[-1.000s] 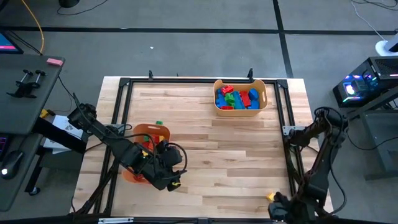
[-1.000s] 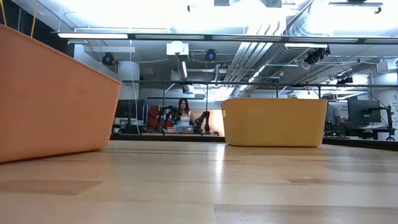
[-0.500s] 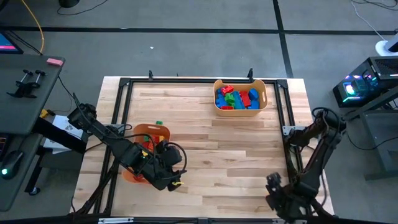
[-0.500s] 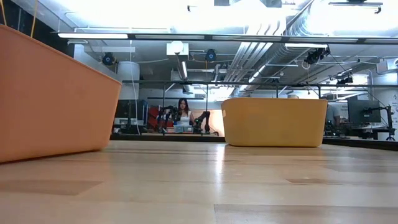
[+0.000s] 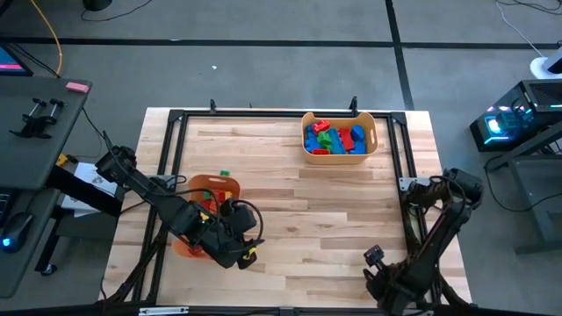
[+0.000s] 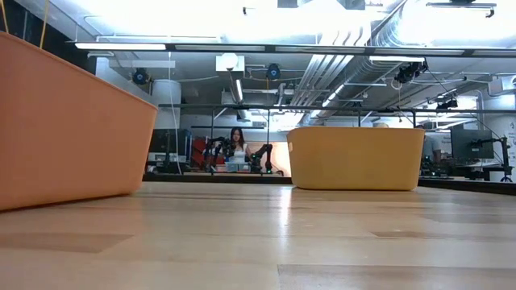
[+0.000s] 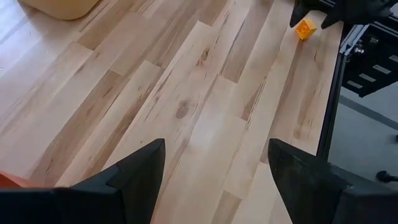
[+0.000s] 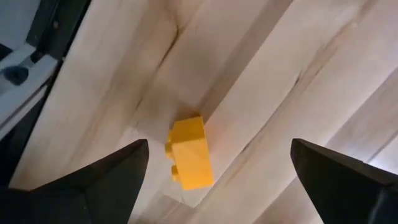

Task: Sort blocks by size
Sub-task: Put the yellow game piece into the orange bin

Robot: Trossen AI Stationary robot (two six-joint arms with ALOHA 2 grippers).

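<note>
The pale wooden plank table [image 5: 299, 211], ringed by a black metal frame, carried two plastic bins. The yellowish, round-cornered bin [image 5: 339, 136] sat at the far edge, holding a heap of red, blue and green studded plastic blocks [image 5: 334, 139]. The orange bin [image 5: 204, 215] stood near the left edge, largely covered by the dark left arm, so its contents were hard to make out; a small green block [image 5: 225, 174] lay just beyond its far rim.

The left gripper [image 7: 214, 168] hung beside the orange bin over bare planks, its two dark fingers apart with nothing between them.

The right gripper [image 8: 217, 168] was low at the near right corner, fingers spread wide and empty. A small yellow studded brick [image 8: 189, 152] lay on the wood just ahead of it, between the fingers' lines but touching neither. From above, the arm hid that brick; the left wrist camera caught it as a tiny orange-yellow cube [image 7: 305, 28] near the frame.
</note>
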